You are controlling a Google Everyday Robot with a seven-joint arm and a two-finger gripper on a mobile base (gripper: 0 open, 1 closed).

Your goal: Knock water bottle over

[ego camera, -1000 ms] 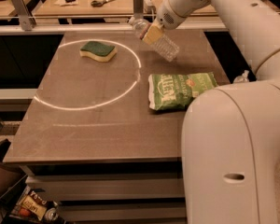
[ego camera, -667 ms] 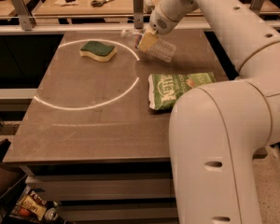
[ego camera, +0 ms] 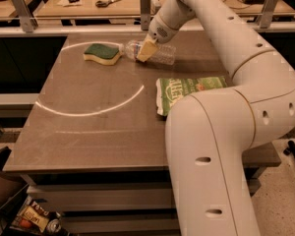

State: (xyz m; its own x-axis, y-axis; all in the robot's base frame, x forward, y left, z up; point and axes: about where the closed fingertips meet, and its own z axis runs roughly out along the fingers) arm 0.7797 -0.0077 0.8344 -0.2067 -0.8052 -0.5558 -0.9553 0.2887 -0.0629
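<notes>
FAR END OF THE TABLE (ego camera: 88, 132): My gripper (ego camera: 145, 49) sits low against the water bottle (ego camera: 163, 54), which lies on its side with its neck just beside the green sponge (ego camera: 102, 53). The jaws are closed around the bottle. The risk, as I judge it, is that a round bottle rolls: any sideways drag from the arm could push it into the sponge or off the back edge. The green snack bag (ego camera: 187, 88) lies apart, close to the arm's elbow.

Arm (ego camera: 226, 33) stretched far forward, pincer (ego camera: 146, 50) angled downward.
</notes>
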